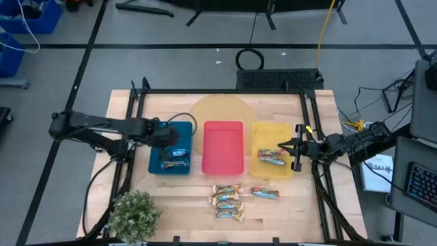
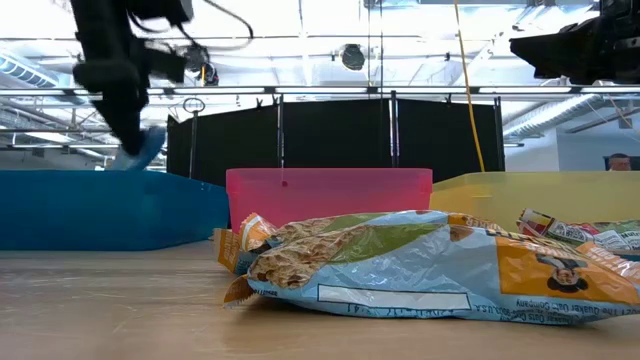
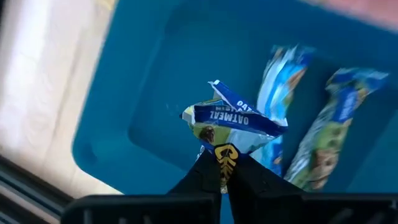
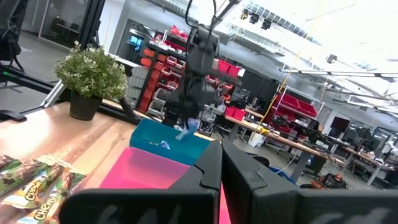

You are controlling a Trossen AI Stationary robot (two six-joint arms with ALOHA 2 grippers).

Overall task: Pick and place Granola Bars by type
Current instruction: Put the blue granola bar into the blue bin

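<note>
My left gripper [image 3: 222,167] hangs over the blue tray [image 1: 183,130], shut on a blue-and-white granola bar [image 3: 233,118]. Two more blue-and-white bars [image 3: 336,124] lie flat on that tray's floor [image 1: 175,162]. Two bars [image 1: 271,157] lie in the yellow tray [image 1: 263,130]. Several more bars [image 1: 227,201] lie in a loose pile on the table in front of the red tray [image 1: 223,147], with one [image 1: 265,193] beside them. My right gripper [image 1: 295,154] waits, shut, at the yellow tray's right edge, touching nothing. My left gripper pinches the blue-and-white bar by one crimped end of its wrapper [image 3: 225,152] between the two fingertips, coming from above and pointing down. The bar is lifted clear above the blue tray's floor and stands crumpled beyond the fingers [image 3: 205,177].
A round pale board [image 1: 220,109] lies behind the trays. A small potted plant [image 1: 134,213] stands at the table's near left corner. The red tray's floor is bare. A black frame [image 1: 218,92] rims the table.
</note>
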